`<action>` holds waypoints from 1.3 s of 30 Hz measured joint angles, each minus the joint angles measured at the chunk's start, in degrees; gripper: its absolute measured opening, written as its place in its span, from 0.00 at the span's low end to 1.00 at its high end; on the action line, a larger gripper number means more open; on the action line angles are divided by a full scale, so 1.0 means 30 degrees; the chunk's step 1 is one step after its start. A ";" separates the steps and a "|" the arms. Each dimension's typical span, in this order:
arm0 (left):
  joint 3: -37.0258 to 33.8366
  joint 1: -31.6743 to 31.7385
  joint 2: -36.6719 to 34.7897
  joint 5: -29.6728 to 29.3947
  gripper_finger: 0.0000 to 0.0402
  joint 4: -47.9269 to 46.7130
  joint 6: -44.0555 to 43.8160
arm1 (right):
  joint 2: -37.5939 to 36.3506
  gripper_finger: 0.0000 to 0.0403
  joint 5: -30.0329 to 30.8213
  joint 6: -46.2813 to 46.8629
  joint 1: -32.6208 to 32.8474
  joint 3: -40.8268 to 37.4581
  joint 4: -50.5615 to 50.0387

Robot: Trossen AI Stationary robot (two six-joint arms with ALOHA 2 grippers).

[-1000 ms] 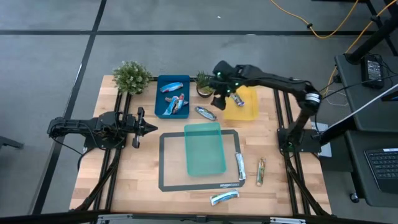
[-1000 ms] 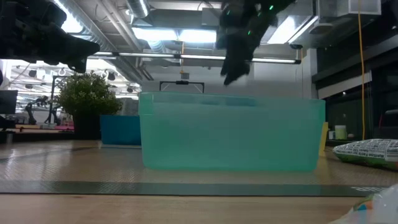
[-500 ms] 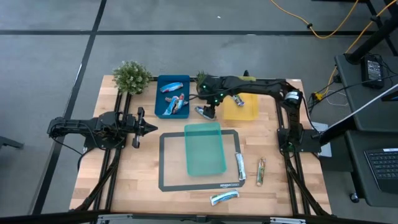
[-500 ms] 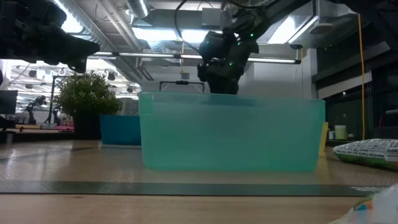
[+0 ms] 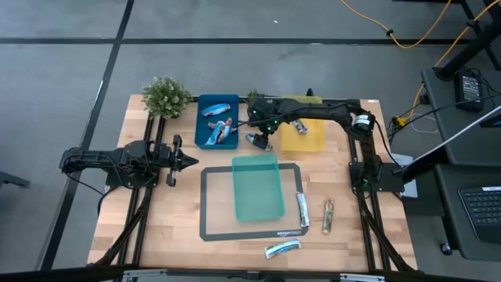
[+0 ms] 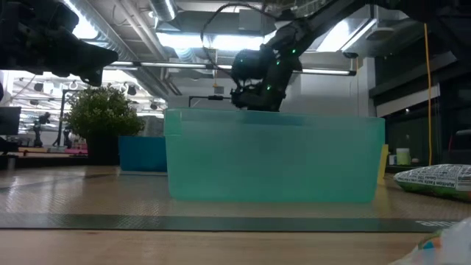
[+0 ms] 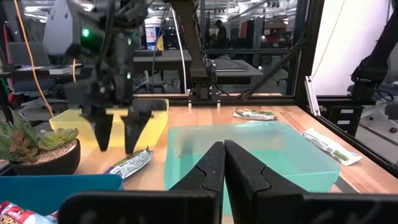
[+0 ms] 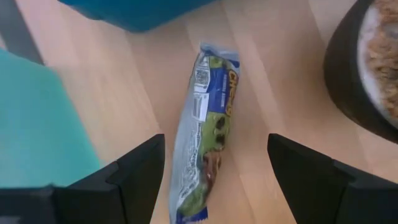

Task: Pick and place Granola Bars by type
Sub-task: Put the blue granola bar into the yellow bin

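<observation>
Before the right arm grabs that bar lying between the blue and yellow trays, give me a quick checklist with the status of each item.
1. Right claw open: ok, fingers spread either side.
2. Granola bar centred between the fingers: ok, it lies lengthwise in the gap.
3. Bar free of neighbours: ok, it sits on bare wood, apart from the blue tray and teal tray.
4. Potted plant clear of the fingers: cannot tell, its pot is close to one finger.
5. Fingertips down at bar level: cannot tell.
6. Left claw out of the way: ok, parked at the table's left side.

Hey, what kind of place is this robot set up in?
Probably a robotics lab or workshop: a wooden table on a metal frame, exposed ceiling ducts, and workbenches with computer gear behind.
</observation>
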 joint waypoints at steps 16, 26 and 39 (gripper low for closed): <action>0.0000 -0.0002 -0.0005 0.0019 0.01 0.0007 0.0000 | 0.2160 0.70 0.0221 0.0014 0.0057 0.0044 0.0025; -0.0002 0.0000 -0.0005 0.0005 0.02 0.0007 0.0000 | 0.2134 0.44 0.0751 0.0379 0.0095 0.0146 -0.0254; -0.0002 -0.0005 -0.0005 0.0005 0.01 0.0007 0.0000 | -0.1720 0.15 0.0649 0.0386 0.0222 0.0088 -0.1475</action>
